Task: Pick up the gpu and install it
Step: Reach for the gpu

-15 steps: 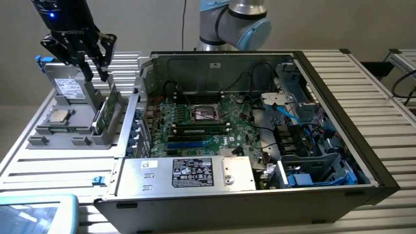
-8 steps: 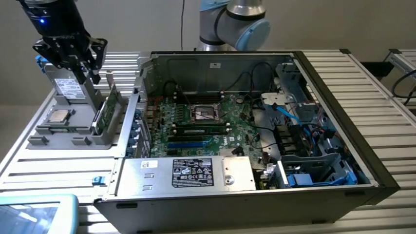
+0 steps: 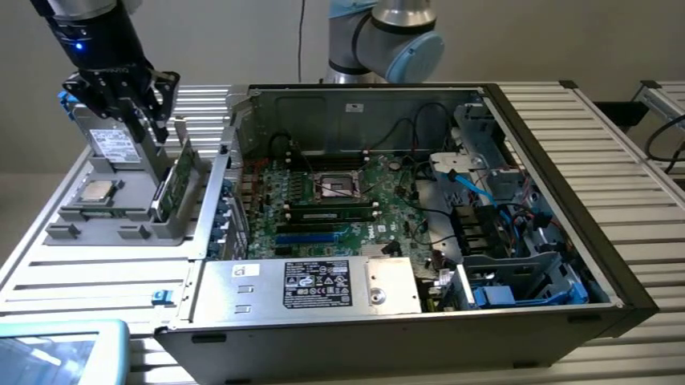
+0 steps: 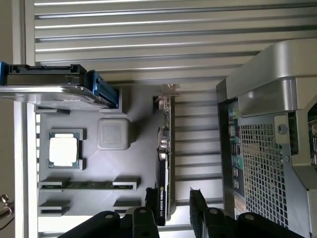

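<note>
The gpu (image 4: 164,163) stands on edge in a slot of the gray holder tray (image 3: 75,233), just beside the open PC case (image 3: 599,265), on the exterior view's left. Its long axis runs parallel to the case's side wall, w/ the silver bracket (image 4: 168,93) at the end away from my fingers. It lies straight below my gripper (image 4: 171,193). The jaws are apart and empty, lined up across the card's thickness, w/ the top edge nearer one finger than the other. I judge there's no contact yet.

The tray also holds a CPU (image 4: 63,149) in a square recess, a memory stick (image 4: 89,185) on edge in its groove, and a silver drive (image 3: 112,147) on blue rails. The case holds the motherboard (image 3: 321,210) and a labelled PSU (image 3: 321,285).
</note>
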You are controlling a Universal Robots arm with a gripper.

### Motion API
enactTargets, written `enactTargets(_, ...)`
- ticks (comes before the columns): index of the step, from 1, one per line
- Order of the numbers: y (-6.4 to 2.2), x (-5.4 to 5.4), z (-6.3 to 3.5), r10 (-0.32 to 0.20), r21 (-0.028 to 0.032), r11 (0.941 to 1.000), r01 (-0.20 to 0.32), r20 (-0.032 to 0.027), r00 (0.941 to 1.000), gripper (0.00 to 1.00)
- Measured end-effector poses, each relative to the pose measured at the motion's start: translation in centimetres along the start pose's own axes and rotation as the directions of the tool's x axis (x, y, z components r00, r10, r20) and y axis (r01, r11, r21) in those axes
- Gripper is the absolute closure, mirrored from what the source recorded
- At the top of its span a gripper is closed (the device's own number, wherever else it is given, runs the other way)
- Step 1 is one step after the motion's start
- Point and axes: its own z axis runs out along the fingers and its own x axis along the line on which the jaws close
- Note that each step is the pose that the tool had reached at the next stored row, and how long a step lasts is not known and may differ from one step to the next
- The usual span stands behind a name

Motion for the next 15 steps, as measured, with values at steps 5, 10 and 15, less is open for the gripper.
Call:
enactTargets(5,-0.06,0.3,0.91,0.0,0.0,1.0,0.0,-0.0001,1.0,0.6)
enactTargets(10,-0.13,0.6,1.81,0.0,0.0,1.0,0.0,0.0,1.0,0.6)
enactTargets(15,-0.15,0.6,2.07,0.0,0.0001,1.0,0.0,-0.0001,1.0,0.6)
